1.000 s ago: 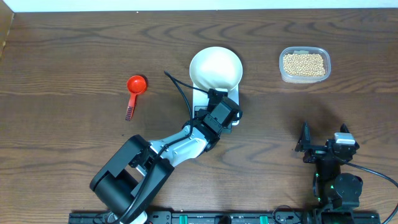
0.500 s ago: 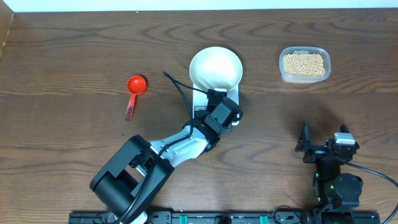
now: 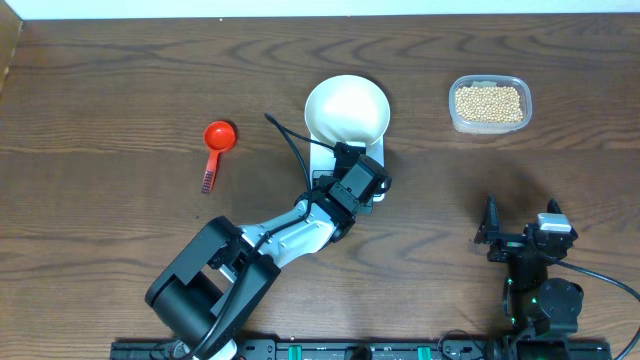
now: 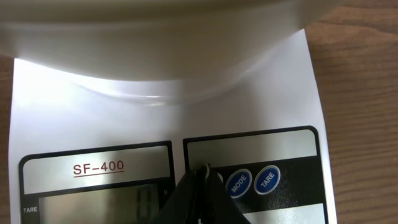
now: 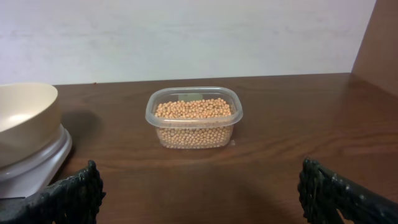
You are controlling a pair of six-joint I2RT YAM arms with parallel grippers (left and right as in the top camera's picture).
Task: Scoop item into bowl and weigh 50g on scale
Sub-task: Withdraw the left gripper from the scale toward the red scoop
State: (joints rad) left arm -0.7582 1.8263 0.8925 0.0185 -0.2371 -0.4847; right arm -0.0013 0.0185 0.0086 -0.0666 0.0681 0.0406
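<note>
Beans (image 3: 489, 101) fill the clear tub (image 3: 455, 118) at the far right of the table (image 3: 120, 80). None are in the white bowl (image 3: 347, 108), which sits empty on the scale (image 3: 378, 160). The red scoop (image 3: 217, 140) lies far left.

From the left wrist, the left tool (image 4: 202, 173), fingers together and holding nothing, points just left of the MODE button (image 4: 239, 182); whether it touches is hard to tell. It is likely switching the scale on or zeroing it. Fetching the scoop comes next.

From the right wrist, the right tool (image 5: 200, 171) stands wide apart and empty, facing the tub.

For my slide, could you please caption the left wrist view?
Left gripper, jaws shut, at the scale buttons; bowl on top.
</note>
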